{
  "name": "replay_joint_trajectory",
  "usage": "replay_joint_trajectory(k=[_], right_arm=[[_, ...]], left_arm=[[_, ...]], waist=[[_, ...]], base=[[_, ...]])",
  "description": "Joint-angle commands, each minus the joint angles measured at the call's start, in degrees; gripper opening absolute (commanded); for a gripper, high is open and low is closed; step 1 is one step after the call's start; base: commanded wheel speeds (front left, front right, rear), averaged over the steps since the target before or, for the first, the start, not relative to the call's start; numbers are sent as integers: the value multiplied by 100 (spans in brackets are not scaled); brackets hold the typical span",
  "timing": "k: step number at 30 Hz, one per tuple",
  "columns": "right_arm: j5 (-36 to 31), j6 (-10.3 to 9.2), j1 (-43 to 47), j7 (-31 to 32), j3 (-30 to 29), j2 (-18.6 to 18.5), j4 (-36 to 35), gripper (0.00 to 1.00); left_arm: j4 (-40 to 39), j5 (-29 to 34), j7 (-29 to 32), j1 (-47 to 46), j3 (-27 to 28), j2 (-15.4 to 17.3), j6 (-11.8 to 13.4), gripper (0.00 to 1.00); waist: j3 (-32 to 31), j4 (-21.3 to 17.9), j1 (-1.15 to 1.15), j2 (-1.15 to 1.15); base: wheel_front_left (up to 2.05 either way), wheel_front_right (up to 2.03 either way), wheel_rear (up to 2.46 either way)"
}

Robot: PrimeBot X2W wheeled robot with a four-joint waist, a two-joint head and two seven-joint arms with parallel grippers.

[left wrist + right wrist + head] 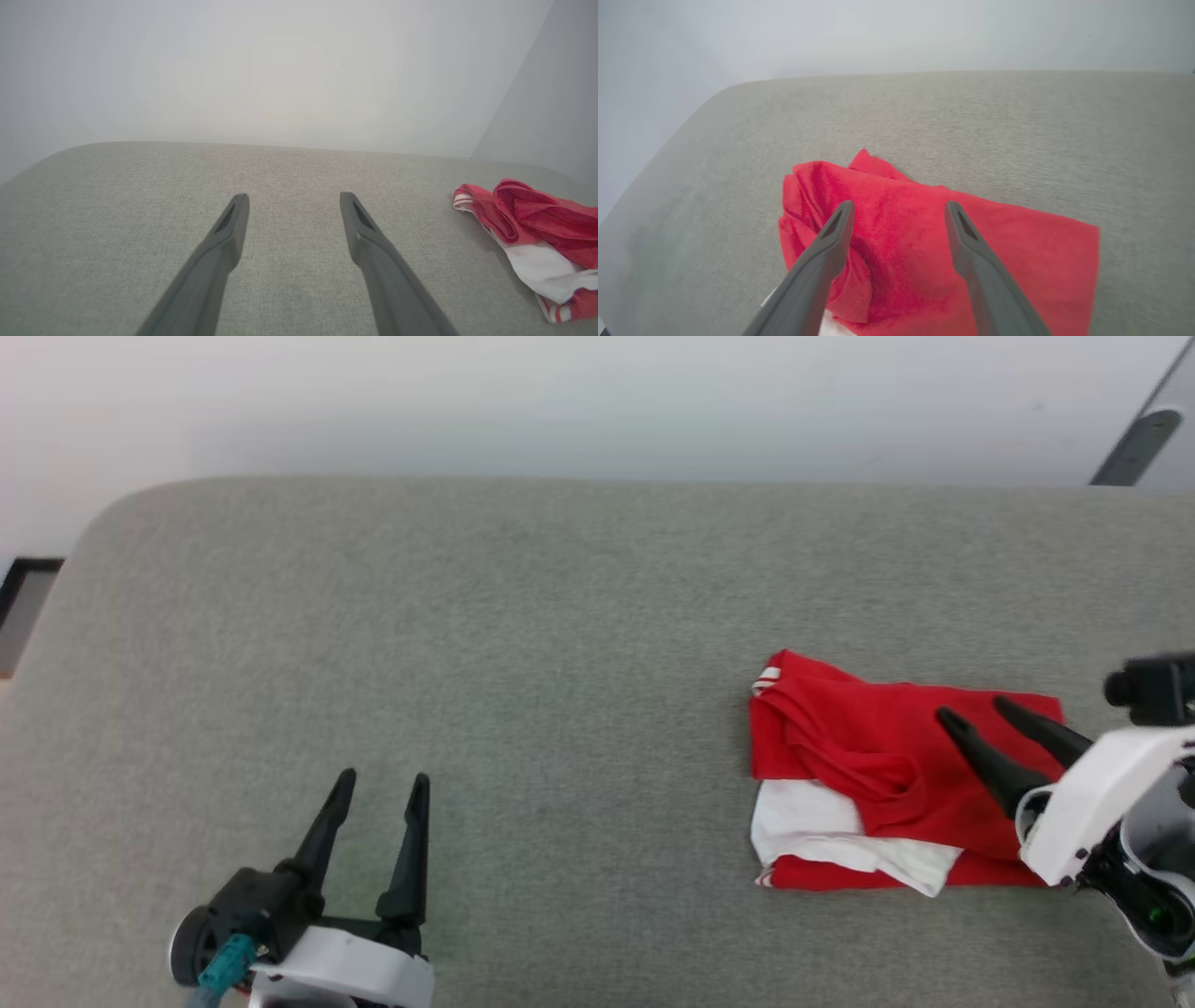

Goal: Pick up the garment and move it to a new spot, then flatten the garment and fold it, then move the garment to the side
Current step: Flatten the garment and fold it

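The garment [868,756], a red T-shirt with white sleeves and striped trim, lies folded in a loose bundle on the right part of the grey cushioned surface [523,644]. My right gripper [974,710] hovers over its right half, open, with nothing between its fingers. In the right wrist view the garment [906,224] spreads out below the right gripper [899,209]. My left gripper [385,778] stands open at the lower left, far from the cloth. In the left wrist view the left gripper [294,198] points across bare fabric, and the garment [537,233] lies at the right edge.
The grey surface has a rounded far-left corner [121,509] and ends at a pale wall [597,401]. A grey slanted bar [1134,443] shows at the upper right. A dark frame [23,583] sits beyond the left edge.
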Motion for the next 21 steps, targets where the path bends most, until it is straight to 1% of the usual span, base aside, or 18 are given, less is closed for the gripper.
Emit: replay_joint_trajectory(k=[1, 2, 3, 7, 9, 13, 16, 21], right_arm=[[-14, -10, 102, -475, 27, -14, 191, 100], [-33, -10, 132, -730, 17, -5, 318, 100], [-33, -10, 132, -730, 17, -5, 318, 100], [-147, -10, 205, -1775, 29, 92, 768, 100], [-255, -10, 216, -2257, -65, 150, 1024, 100], [-482, -10, 293, -3033, -105, 332, 1348, 100], [-565, -10, 375, -3301, -146, 473, 1384, 100], [-826, -10, 660, -3435, -292, 586, 1164, 100]], left_arm=[[78, -37, -2, 76, 63, -2, -13, 100], [120, -57, -3, 101, 90, -14, -13, 100], [120, -57, -3, 101, 90, -14, -13, 100], [268, -61, -2, 177, 225, -39, -13, 100], [318, -62, -3, 232, 278, -38, -13, 100], [374, -54, -3, 370, 414, -19, -13, 100], [360, -9, -3, 505, 533, -54, -13, 100], [206, 40, -3, 700, 636, -43, -13, 100]], waist=[[-204, -242, 0, 0], [-246, -278, 0, 0], [-246, -278, 0, 0], [-404, -415, 0, 0], [-483, -469, 0, 0], [-661, -556, 0, 0], [-802, -601, 0, 0], [-934, -600, 0, 0]], base=[[0, 0, 0], [0, 0, 0], [0, 0, 0], [0, 0, 0], [0, 0, 0], [0, 0, 0], [0, 0, 0], [0, 0, 0]])
